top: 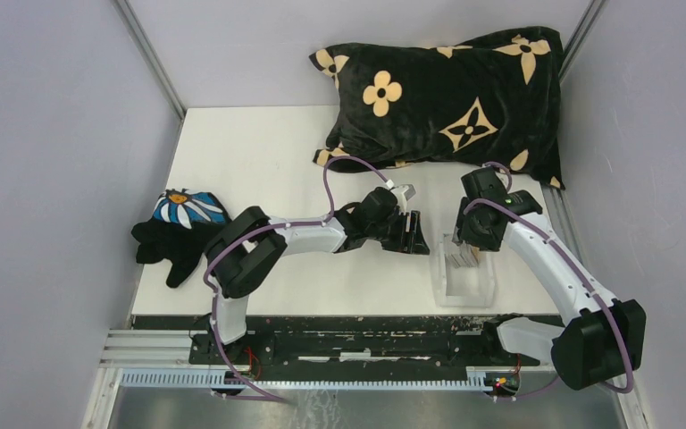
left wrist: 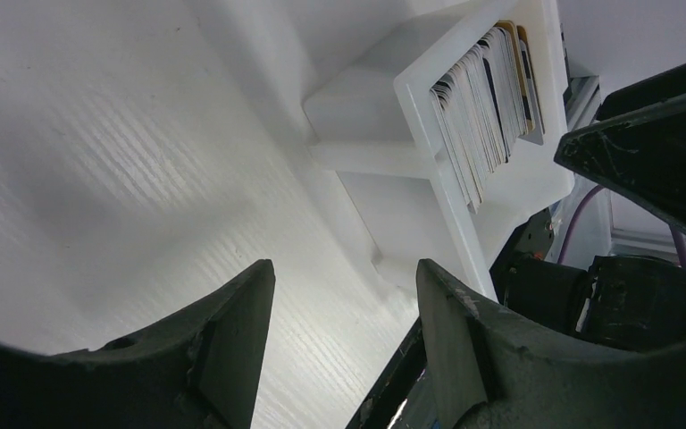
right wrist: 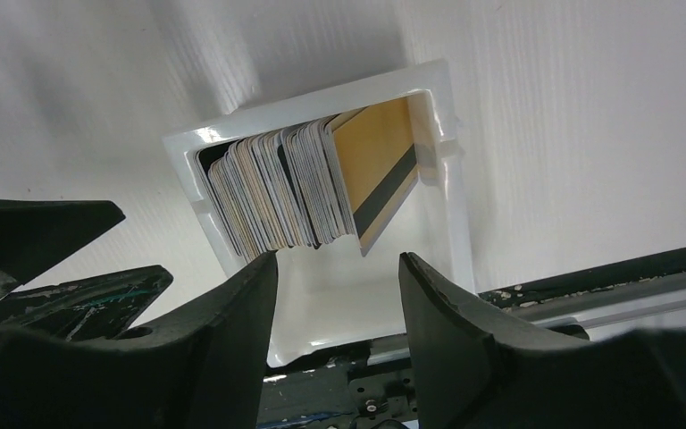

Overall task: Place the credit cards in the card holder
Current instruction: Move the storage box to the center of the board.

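Observation:
A stack of credit cards (right wrist: 286, 192) stands on edge inside a clear plastic box (right wrist: 447, 179), with a yellowish card (right wrist: 380, 156) leaning at the stack's end. The cards also show in the left wrist view (left wrist: 487, 98) and faintly in the top view (top: 464, 259). My right gripper (right wrist: 339, 257) is open and empty, hovering just above the box (top: 464, 281). My left gripper (left wrist: 344, 266) is open and empty over bare table just left of the box (left wrist: 420, 179); in the top view it is beside the right gripper (top: 415, 234). The tan card holder is out of view.
A black pillow with tan flowers (top: 451, 94) lies at the back right. A black glove with a blue-and-white flower (top: 179, 228) lies at the table's left edge. The black front rail (top: 357, 335) runs just in front of the box.

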